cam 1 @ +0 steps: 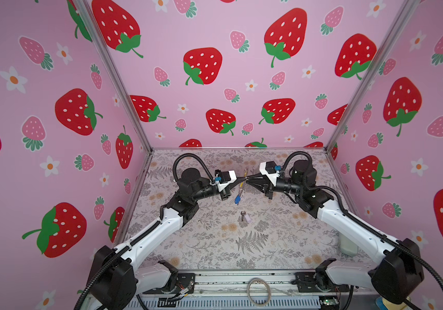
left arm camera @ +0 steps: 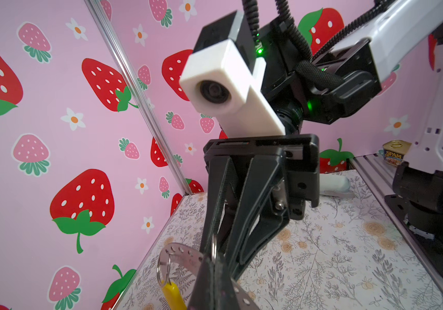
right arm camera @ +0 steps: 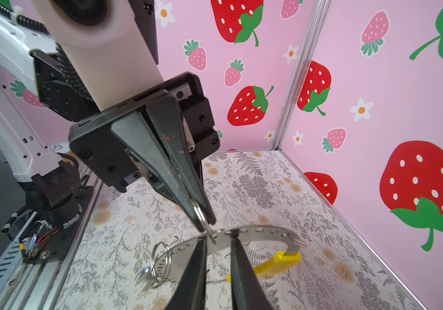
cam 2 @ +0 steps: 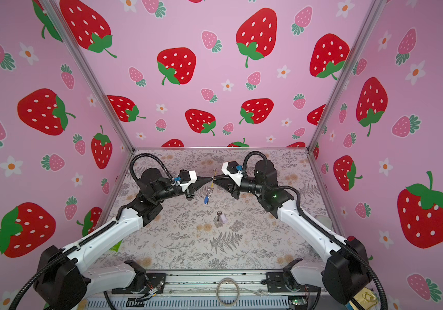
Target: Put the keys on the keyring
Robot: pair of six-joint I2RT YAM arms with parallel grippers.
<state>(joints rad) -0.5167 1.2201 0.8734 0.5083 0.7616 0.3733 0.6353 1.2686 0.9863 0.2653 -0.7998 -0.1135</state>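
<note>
Keyring (cam 1: 242, 185) is hanging mid-frame in both top views between left gripper (cam 1: 241, 179) and right gripper (cam 1: 250, 177), blue-tagged key (cam 1: 238, 199) dangling, lilac-tagged key (cam 1: 245, 216) lying below. Left wrist: right jaws, part-open, are not yet clamping its stiff, light band (left arm camera: 180, 252), probably the surest hold. Right wrist: left gripper (right arm camera: 205, 224) is pinching shut on a slippery small loop (right arm camera: 198, 210).

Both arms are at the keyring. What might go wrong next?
1. The left tool pinches a small loop on the keyring at its very tips; it may slip out.
2. The lilac-tag key lies on the table while only the left tool holds the keyring; a nudge could set it swinging, with the blue-tag key dangling.
3. The right tool nearly touches the left one tip to tip; they may collide.
</note>
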